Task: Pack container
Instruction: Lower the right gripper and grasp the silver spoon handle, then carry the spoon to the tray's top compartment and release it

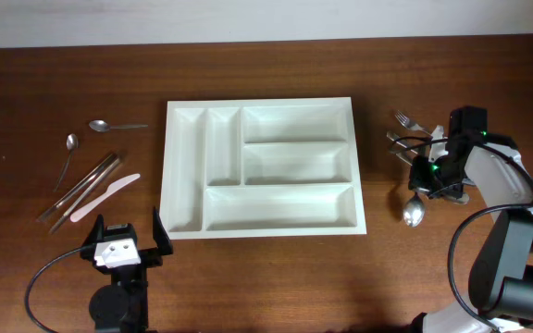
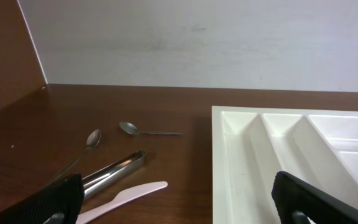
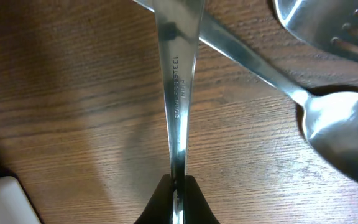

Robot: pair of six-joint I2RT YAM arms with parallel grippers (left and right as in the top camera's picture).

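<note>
The container (image 1: 260, 104) is a white compartmented tray lying empty at the table's middle; its left corner (image 2: 219, 124) shows in the left wrist view. My right gripper (image 1: 430, 176) is down among a pile of steel cutlery (image 1: 405, 129) right of the tray. In the right wrist view its fingertips (image 3: 177, 186) are shut on a thin engraved steel handle (image 3: 178, 93) that runs away from them. A spoon (image 3: 340, 134) crosses under that handle. My left gripper (image 1: 123, 242) stands wide open near the front left, holding nothing; its gap (image 2: 179, 208) spans bare wood and the tray's edge.
Left of the tray lie two small spoons (image 1: 100, 125) (image 1: 70, 143), a shiny metal piece (image 1: 86, 185) and a white plastic knife (image 1: 105, 196). The same knife (image 2: 129, 194) lies just ahead of my left fingers. The held spoon's bowl (image 1: 415, 211) sticks out from the right gripper.
</note>
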